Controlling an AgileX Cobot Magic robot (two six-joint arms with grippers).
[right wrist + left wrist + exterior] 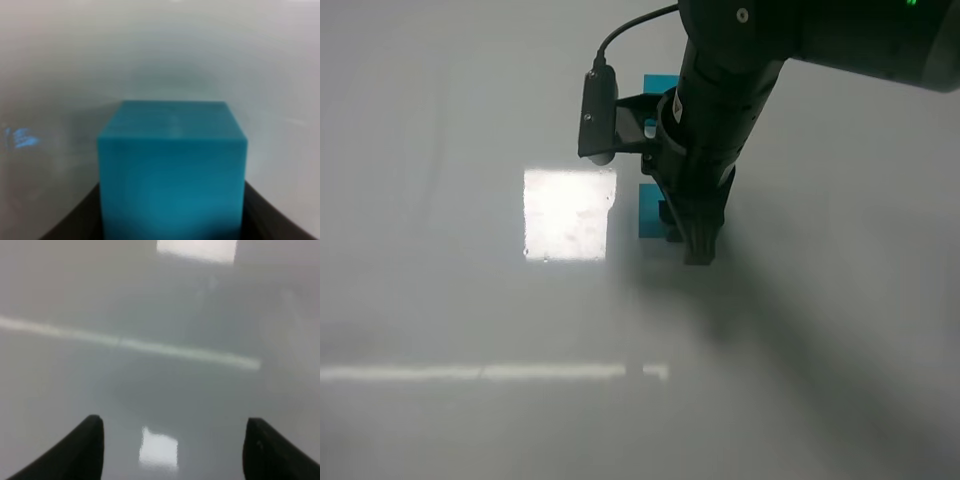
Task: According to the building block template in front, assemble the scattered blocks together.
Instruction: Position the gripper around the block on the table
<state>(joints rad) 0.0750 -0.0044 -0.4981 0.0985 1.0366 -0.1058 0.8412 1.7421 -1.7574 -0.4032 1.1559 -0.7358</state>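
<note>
Right claw (698, 250) lowered, clamping blue cube (172, 175)

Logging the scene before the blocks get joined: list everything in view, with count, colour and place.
cube: one, teal-blue, on the table, between the right tool's fingers
second block: one, blue, on the table beyond the right arm, mostly hidden
table: one, white, glossy, with glare patches
left tool: one, black, open over bare table, nothing between its fingers
right tool: one, black, closed on the cube
</note>
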